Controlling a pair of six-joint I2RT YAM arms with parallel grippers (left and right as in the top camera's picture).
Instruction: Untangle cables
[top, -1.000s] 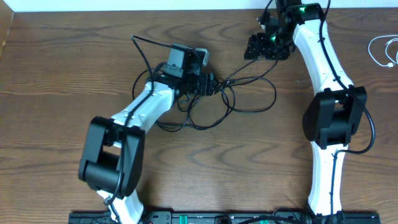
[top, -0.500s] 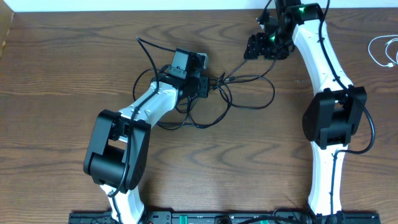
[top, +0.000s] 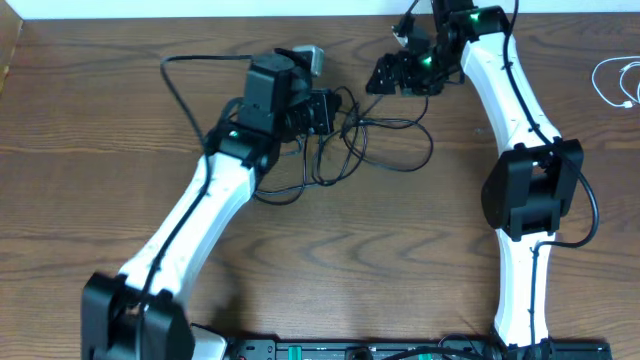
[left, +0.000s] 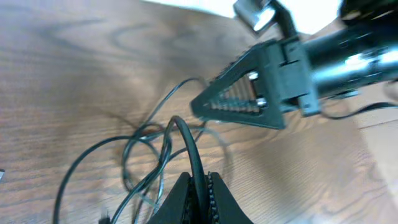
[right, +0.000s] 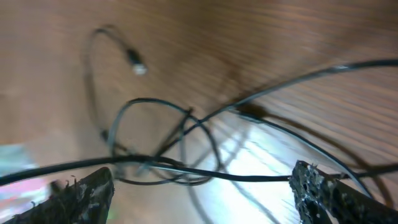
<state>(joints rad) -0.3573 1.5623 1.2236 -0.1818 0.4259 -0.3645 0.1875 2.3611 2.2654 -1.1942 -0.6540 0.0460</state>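
Black cable (left: 188, 144) lies in a knot of overlapping loops on the table (top: 100, 200), between the two arms near the far edge. The white cable (top: 600, 82) sits well apart at the right edge, touching none of it, so separating the two looks done. The black loops are what is left: several strands cross one another and none is pulled straight.

The left gripper (top: 322, 110) has its fingers (left: 180, 193) pressed together, pinching one strand of the black cable. The right gripper (top: 383, 76) hangs just beyond the tangle with its fingers (right: 84, 193) spread wide. A strand runs across the gap between them, ungripped. I judge the task roughly midway.
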